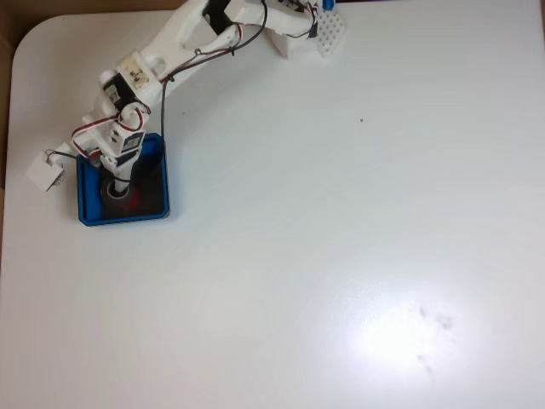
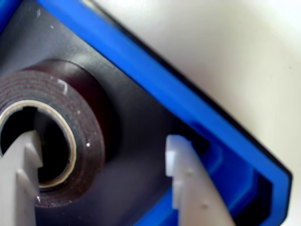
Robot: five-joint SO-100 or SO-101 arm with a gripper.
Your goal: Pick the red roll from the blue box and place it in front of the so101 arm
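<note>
The blue box (image 1: 159, 175) sits at the left of the white table in the fixed view. The so101 arm (image 1: 170, 47) reaches down into it from the top. The red roll (image 1: 129, 202) lies on the box's black floor, partly covered by the gripper (image 1: 119, 183). In the wrist view the roll (image 2: 89, 117) lies flat beside the blue rim (image 2: 155, 84). The gripper (image 2: 101, 141) is open and straddles the roll's wall. One white finger (image 2: 21, 169) stands inside the pale core, and the other finger (image 2: 188, 179) stands outside, a little apart from the roll.
The arm's white wrist camera, with its wire (image 1: 47, 173), hangs just left of the box, near the table's left edge. The arm's base and a white perforated block (image 1: 330, 30) stand at the top edge. The white tabletop (image 1: 341, 239) stretches out right of and below the box.
</note>
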